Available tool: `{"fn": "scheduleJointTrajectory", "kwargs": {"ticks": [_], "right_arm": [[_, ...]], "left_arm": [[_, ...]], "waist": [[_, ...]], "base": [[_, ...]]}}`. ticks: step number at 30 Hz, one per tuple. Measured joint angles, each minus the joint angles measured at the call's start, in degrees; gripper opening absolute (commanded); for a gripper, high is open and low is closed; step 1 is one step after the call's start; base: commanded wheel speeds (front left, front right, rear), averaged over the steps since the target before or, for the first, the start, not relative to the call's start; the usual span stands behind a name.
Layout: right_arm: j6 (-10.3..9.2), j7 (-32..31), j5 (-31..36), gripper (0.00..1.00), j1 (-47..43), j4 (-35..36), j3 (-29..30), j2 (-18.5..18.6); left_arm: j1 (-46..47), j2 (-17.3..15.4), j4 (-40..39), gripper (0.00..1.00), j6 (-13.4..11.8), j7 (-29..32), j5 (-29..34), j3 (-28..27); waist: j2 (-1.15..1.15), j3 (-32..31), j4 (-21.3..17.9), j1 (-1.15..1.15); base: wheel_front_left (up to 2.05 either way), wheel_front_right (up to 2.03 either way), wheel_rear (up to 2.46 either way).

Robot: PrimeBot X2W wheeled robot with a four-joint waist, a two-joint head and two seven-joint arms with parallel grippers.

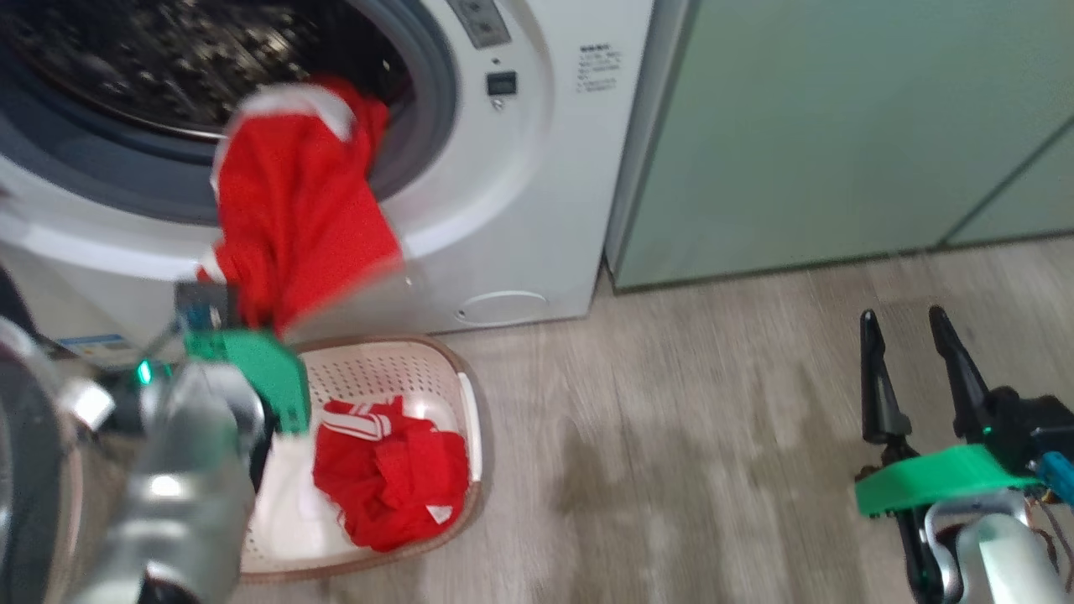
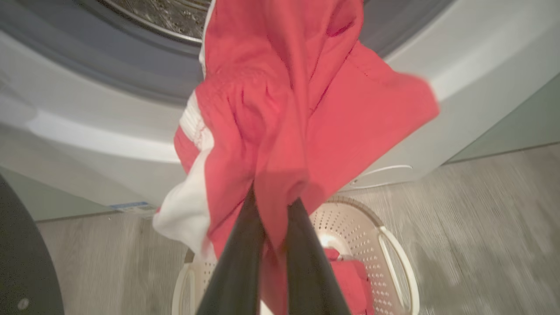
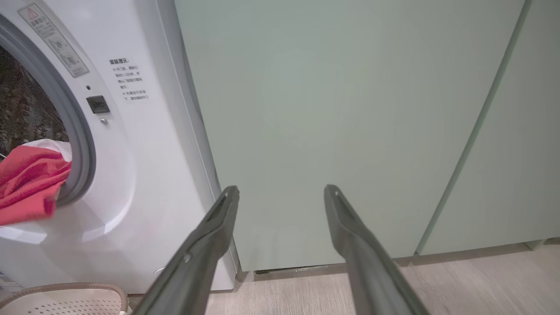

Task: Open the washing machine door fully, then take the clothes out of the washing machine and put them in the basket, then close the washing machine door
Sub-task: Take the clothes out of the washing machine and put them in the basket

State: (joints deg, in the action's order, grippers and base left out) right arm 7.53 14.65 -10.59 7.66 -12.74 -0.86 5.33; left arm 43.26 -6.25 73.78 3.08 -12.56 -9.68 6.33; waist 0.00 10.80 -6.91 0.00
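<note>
Head view, looking down on washing machine (image 1: pixel 520 210) and basket (image 1: pixel 394 369); left wrist, close, shares both; right wrist faces cabinets (image 3: pixel 328 109), sharing the machine.

The soft fabric garment (image 1: pixel 294 201) is bright red with white trim. The front-loading washing machine (image 1: pixel 537 210) is white, its rubber ring (image 1: pixel 436 101) grey. The perforated plastic basket (image 1: pixel 377 369) is cream, brown-rimmed; cabinet doors (image 1: pixel 839 126) pale green.

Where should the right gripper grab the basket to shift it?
Probably the white handle on the right wall of the basket, approached from the floor on that side. It is a thin strip the open right gripper could straddle; the left gripper, shut on a red garment, crowds the other side.
</note>
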Motion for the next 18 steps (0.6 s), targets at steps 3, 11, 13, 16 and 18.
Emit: {"fn": "scheduleJointTrajectory", "kwargs": {"ticks": [3, 11, 13, 16, 18], "right_arm": [[0.0, 0.0, -0.1, 1.0, -1.0, 0.0, -0.1, 0.19], [0.0, 0.0, -0.44, 1.0, -0.88, 0.24, -0.64, 0.79], [0.0, 0.0, -0.59, 1.0, -0.58, 0.53, -0.7, 1.08], [0.0, 0.0, -0.59, 1.0, 0.01, 0.9, -0.77, 1.33], [0.0, 0.01, -0.59, 1.0, 1.03, 1.13, -0.77, 1.38]], "left_arm": [[-4.19, 0.94, 0.31, 0.0, 0.77, -0.02, 0.29, 1.63], [-12.33, 2.69, 1.04, 0.0, 2.04, 4.19, 0.57, 3.89], [-12.33, 2.54, 1.03, 0.0, 2.04, 4.61, 0.49, 3.86], [-11.68, 2.26, 1.03, 0.0, 2.2, 5.52, -0.58, 3.59], [-10.52, 1.8, 1.03, 0.0, 2.18, 5.6, -0.7, 3.54]], "waist": [[0.0, -1.51, 1.2, 0.0], [0.0, -0.4, 1.91, 0.0], [0.0, 0.66, 1.73, 0.0], [0.0, 2.73, 1.35, 0.0], [0.0, 4.42, 1.02, 0.0]], "base": [[0.0, 0.0, 0.0], [0.0, 0.0, 0.0], [0.0, 0.0, 0.0], [0.0, 0.0, 0.0], [0.0, 0.0, 0.0]]}}
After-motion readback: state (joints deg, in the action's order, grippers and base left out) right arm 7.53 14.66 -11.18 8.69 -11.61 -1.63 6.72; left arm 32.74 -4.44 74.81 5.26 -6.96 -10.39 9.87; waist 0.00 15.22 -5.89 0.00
